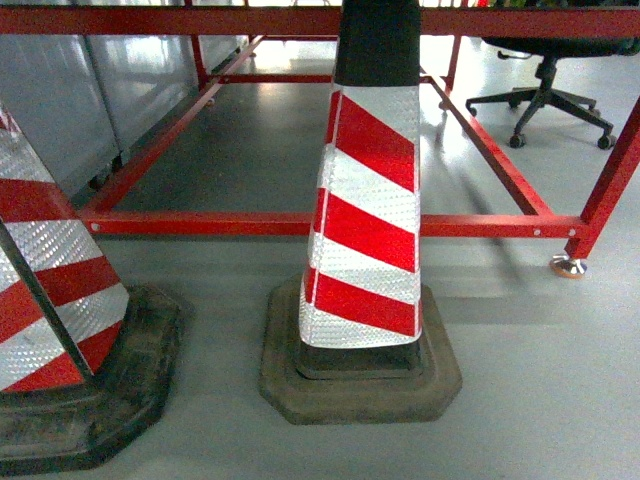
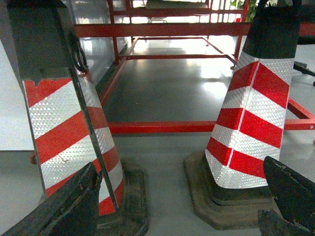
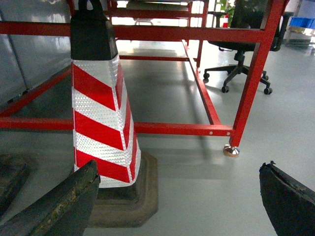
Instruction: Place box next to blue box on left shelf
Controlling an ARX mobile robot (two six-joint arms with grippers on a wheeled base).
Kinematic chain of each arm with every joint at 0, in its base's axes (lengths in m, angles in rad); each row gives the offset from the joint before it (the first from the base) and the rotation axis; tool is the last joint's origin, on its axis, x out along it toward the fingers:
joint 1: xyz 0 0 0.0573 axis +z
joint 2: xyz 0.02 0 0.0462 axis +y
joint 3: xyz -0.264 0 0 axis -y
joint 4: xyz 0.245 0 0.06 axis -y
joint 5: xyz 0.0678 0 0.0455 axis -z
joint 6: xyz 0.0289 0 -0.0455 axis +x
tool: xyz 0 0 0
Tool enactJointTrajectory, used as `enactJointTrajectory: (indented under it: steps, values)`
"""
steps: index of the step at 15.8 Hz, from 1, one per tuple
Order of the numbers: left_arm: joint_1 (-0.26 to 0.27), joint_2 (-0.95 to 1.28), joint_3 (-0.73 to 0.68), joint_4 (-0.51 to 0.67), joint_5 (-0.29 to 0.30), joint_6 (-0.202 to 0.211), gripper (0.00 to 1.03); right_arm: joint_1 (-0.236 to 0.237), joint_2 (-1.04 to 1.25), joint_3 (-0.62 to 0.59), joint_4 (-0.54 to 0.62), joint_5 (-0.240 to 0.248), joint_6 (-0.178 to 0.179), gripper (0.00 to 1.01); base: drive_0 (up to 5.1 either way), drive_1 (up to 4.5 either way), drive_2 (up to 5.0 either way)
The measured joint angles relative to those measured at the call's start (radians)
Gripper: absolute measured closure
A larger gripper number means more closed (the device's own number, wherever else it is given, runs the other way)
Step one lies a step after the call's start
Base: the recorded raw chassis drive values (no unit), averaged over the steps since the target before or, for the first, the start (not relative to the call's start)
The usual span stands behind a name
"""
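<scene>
The box, the blue box and the left shelf are out of view in all three views. In the left wrist view my left gripper (image 2: 179,169) is open low over the grey floor, its dark fingers (image 2: 64,206) spread wide with nothing between them. The right wrist view shows my right gripper (image 3: 178,167) also open and empty above bare floor. Neither gripper appears in the head view.
A red-and-white traffic cone (image 1: 365,200) on a rubber base stands directly ahead and a second cone (image 1: 50,280) at the left. Behind them runs the red-framed rack (image 1: 200,223) with its foot (image 3: 231,150). An office chair (image 1: 545,95) stands at the back right. A small blue patch (image 3: 301,21) is too far to identify.
</scene>
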Motion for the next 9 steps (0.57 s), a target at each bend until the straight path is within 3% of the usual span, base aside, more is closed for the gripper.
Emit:
enactJointTrajectory:
  steps: [9]
  values:
    - [0.0,0.0,0.0,0.0,0.0,0.0,0.05,0.0,0.0,0.0,0.0,0.0,0.0,0.03,0.0,0.0,0.0]
